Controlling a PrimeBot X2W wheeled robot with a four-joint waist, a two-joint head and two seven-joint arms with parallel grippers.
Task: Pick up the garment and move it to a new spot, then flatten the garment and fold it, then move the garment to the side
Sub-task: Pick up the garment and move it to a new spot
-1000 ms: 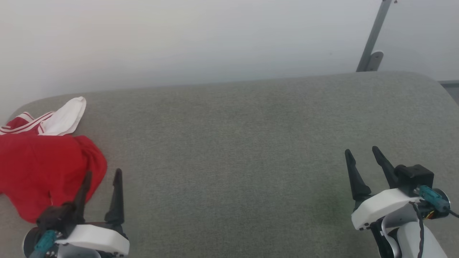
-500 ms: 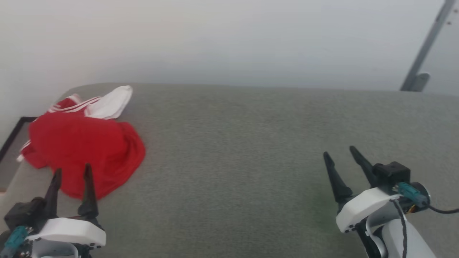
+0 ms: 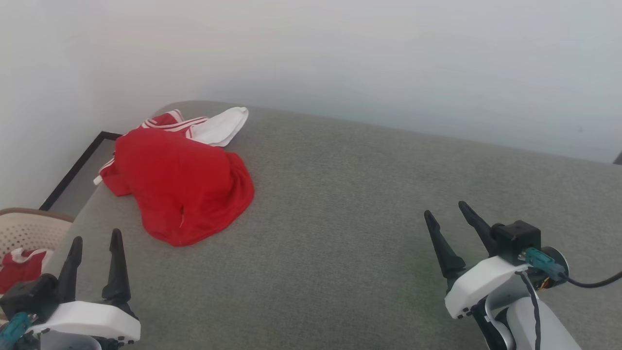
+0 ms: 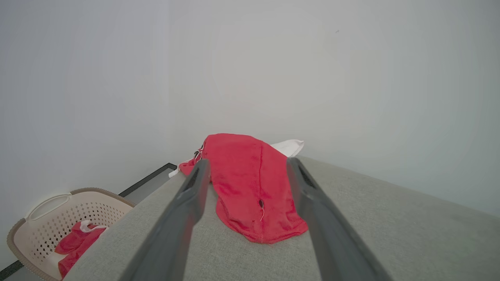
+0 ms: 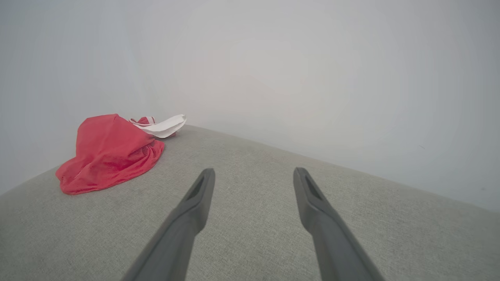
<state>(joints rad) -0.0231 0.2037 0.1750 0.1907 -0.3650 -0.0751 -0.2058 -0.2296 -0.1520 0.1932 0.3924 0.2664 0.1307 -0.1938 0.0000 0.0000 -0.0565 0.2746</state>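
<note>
**Head view: red shirt heaped at the far left corner, both my grippers wide apart**

The garment (image 3: 182, 187) lies crumpled on the grey upholstered top (image 3: 340, 218), close to its far left corner and its left edge. The red body is bunched into a mound. One white sleeve pokes out flat toward the far edge, with red-and-white striped trim beside it. I cannot see any lettering in this heap.

My left gripper (image 3: 96, 236) hovers over the near left corner, its two dark fingers spread and pointing toward the shirt. It is apart from the cloth and nothing is between the fingers. In the left wrist view the red mound sits framed between those two fingers, beyond their tips.

My right gripper (image 3: 444, 208) hangs over the near right part of the top, well apart from the garment, fingers also spread with only bare grey fabric between them. In the right wrist view the shirt lies far off toward the left corner.

Past the left edge, lower down, stands a pale perforated basket (image 3: 19, 233) with a red-and-white cloth (image 3: 19, 270) inside. A plain white wall (image 3: 340, 58) runs behind the far edge.
</note>
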